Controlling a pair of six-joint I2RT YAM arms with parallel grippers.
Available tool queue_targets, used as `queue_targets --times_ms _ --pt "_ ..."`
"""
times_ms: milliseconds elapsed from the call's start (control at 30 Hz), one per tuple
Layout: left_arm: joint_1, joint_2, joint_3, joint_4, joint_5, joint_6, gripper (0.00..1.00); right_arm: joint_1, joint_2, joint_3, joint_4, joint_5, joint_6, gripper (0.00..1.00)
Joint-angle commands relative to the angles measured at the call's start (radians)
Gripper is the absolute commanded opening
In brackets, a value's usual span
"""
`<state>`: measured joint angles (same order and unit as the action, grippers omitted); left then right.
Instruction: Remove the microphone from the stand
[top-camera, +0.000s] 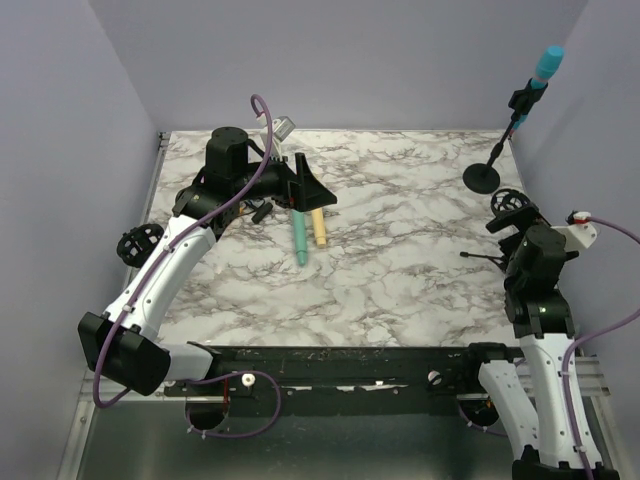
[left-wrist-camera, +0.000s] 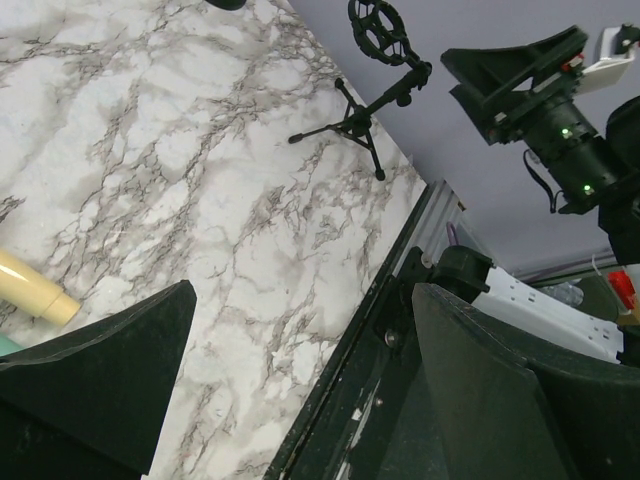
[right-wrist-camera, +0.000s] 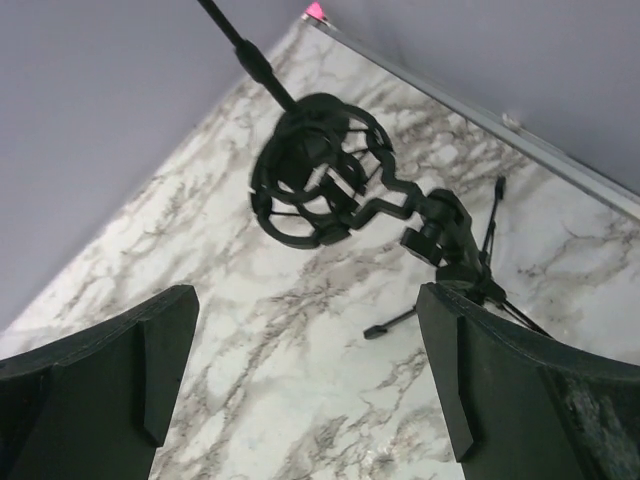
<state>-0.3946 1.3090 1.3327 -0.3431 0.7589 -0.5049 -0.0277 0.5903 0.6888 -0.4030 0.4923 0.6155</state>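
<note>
A microphone with a cyan head (top-camera: 547, 64) sits in the clip of a tall black stand (top-camera: 512, 128) with a round base (top-camera: 483, 177) at the far right. My right gripper (top-camera: 518, 230) is open and empty, well above the table below that stand. In the right wrist view it (right-wrist-camera: 305, 385) faces an empty shock mount (right-wrist-camera: 318, 172), and the tall stand's pole (right-wrist-camera: 238, 40) shows at the top. My left gripper (top-camera: 307, 190) is open and empty at the far centre, and its wrist view (left-wrist-camera: 300, 390) shows bare marble between the fingers.
A small tripod stand (top-camera: 497, 256) carries the empty shock mount (top-camera: 512, 204) next to my right gripper; it also shows in the left wrist view (left-wrist-camera: 357, 122). A teal microphone (top-camera: 300, 240) and a beige one (top-camera: 318, 230) lie under my left gripper. Purple walls enclose the table.
</note>
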Motion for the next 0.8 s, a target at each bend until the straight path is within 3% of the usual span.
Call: queue_targets --times_ms 0,267,433,600,767 --pt "-0.003 -0.005 -0.001 0.007 0.015 0.004 0.94 -0.005 0.001 0.092 0.01 -0.057 -0.094 1.0" --pt "-0.004 -0.014 -0.001 0.009 0.016 0.003 0.94 -0.005 0.18 0.195 0.238 -0.151 -0.189 1.0" --pt "-0.004 -0.028 0.003 0.003 0.014 0.009 0.94 -0.005 0.403 0.353 0.296 -0.196 -0.229 1.0" --pt "-0.003 -0.036 0.01 -0.008 0.015 0.016 0.94 -0.005 0.625 0.521 0.312 -0.19 -0.268 1.0" --pt "-0.004 -0.05 0.017 -0.028 -0.015 0.037 0.94 -0.005 0.781 0.541 0.461 -0.146 -0.338 1.0"
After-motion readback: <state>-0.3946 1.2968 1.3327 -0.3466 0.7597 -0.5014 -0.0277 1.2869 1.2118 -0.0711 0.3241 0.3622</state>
